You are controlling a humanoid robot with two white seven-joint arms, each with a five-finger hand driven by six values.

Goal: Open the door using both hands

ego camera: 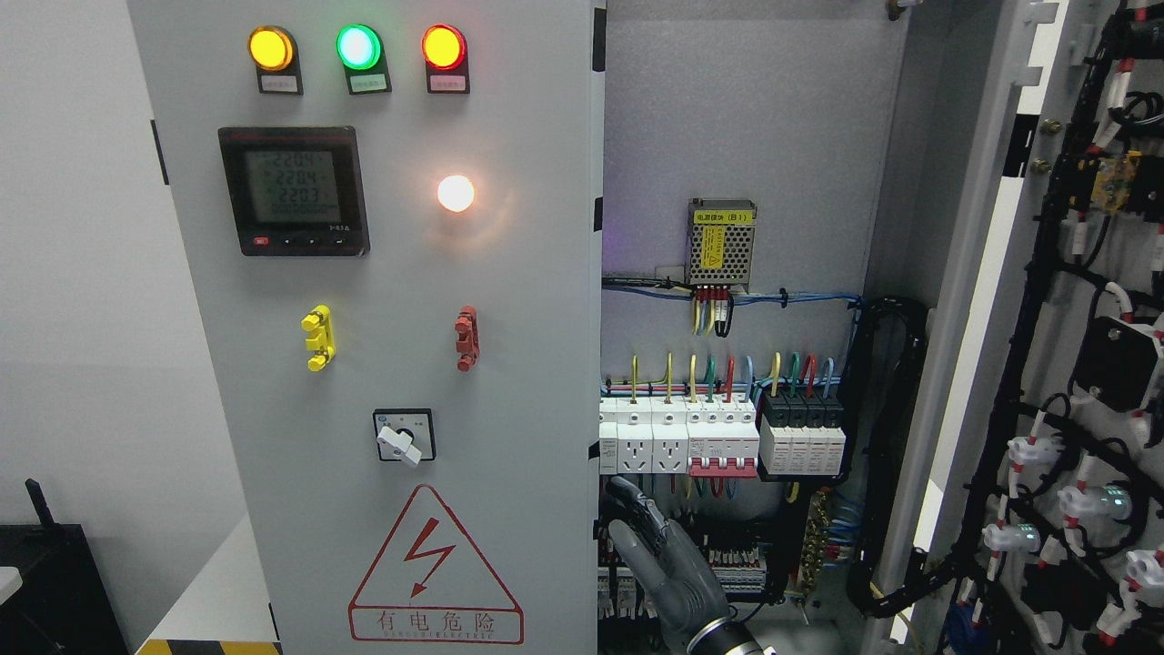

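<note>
Grey left door is best swung by hooking its free edge with a robot hand, seen flat, fingers extended, holding nothing.

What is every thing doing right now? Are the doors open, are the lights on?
Left door: shut.
Right door: swung wide open.
Yellow light: on.
Green light: on.
Red light: on.
White light: on.
Meter: on, showing numbers.
Knob: turned, pointing lower right.
Hand: fingers open, holding nothing.
</note>
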